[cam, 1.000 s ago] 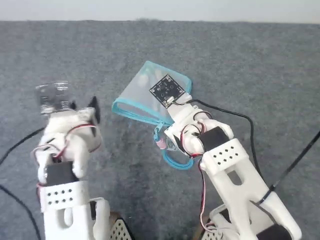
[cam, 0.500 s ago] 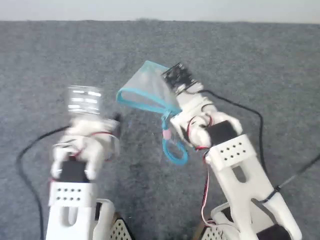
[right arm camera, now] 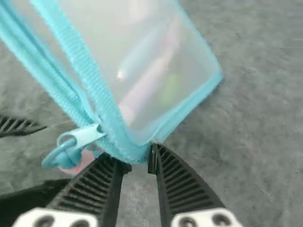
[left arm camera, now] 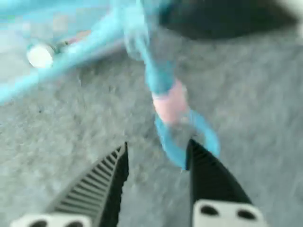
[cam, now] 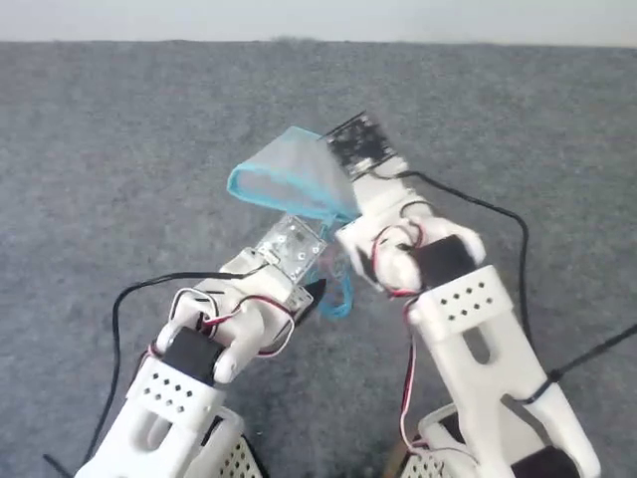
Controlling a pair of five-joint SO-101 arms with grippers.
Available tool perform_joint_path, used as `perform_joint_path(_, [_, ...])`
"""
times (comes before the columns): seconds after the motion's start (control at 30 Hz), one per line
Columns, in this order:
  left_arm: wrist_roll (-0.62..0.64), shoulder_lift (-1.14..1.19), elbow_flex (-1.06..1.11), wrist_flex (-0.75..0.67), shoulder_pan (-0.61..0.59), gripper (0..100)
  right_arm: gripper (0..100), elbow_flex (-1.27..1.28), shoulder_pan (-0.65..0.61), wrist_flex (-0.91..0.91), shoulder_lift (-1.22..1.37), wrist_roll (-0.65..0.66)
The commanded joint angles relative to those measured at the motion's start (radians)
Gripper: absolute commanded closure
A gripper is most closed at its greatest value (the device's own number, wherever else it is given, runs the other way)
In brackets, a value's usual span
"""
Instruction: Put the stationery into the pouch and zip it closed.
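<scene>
Pinching pouch (right arm camera: 161, 71) corner, right gripper (right arm camera: 136, 161), left gripper (left arm camera: 156, 153) spread near loop (left arm camera: 165, 140)

My right gripper (cam: 343, 227) sits at the near corner of the pouch (cam: 284, 174), a translucent bag with blue trim that spreads away from it over the grey table (cam: 119, 129). My left gripper (cam: 323, 285), angled in from the lower left, is just beside the blue zipper loop (cam: 343, 297) below that corner, and 1 dark fingertip (cam: 316, 291) points at it.
</scene>
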Motion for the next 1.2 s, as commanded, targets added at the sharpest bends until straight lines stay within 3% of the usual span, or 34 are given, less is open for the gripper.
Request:
perform_joint_path(0.0, [0.086,-0.014,0.004,-0.104,-0.029,73,99.3,-0.011,-0.056,0.007,-0.012,-0.008])
perform_joint_path(0.33, [0.127,-0.014,0.025,-0.189,-0.061,72,99.3,0.049,-0.062,-0.001,-0.019,-0.006])
perform_joint_path(0.6, [0.121,-0.014,0.030,-0.193,-0.061,100,99.3,0.083,-0.054,-0.002,-0.015,0.028])
perform_joint_path(0.93, [0.118,-0.014,0.030,-0.175,-0.181,99,99.3,0.224,0.104,-0.130,-0.012,0.084])
perform_joint_path(1.17, [0.118,-0.014,0.030,-0.173,-0.207,99,99.3,0.230,0.108,-0.131,-0.016,0.083])
